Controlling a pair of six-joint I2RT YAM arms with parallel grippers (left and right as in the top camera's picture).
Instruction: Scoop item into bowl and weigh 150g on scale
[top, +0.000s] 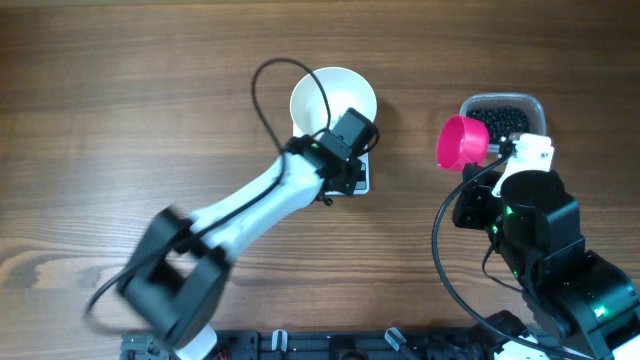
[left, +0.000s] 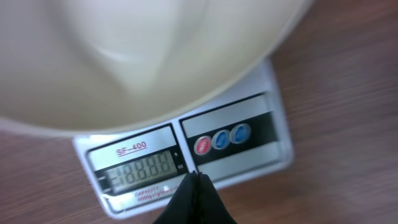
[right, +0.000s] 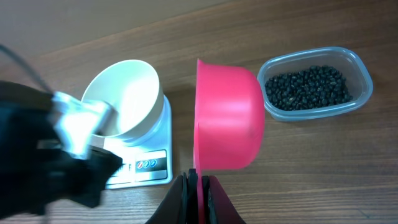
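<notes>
Where the left gripper (left: 198, 177) stands: jaws pressed together on nothing, tips over the front edge of the scale (left: 281, 152), by its display; touching or not, cannot tell.
Display: digits blurred.
White bowl (left: 155, 50): sits on the scale, just beyond the left jaws.
Right gripper (right: 198, 182): jaws clamped on the handle of the pink scoop (right: 227, 118), its cup tipped sideways straight ahead of them.
Black beans (right: 305, 87): heaped in the clear plastic tub (right: 364, 84), ahead-right of the right jaws, just beside the scoop.
Scale from right jaws: ahead-left.
</notes>
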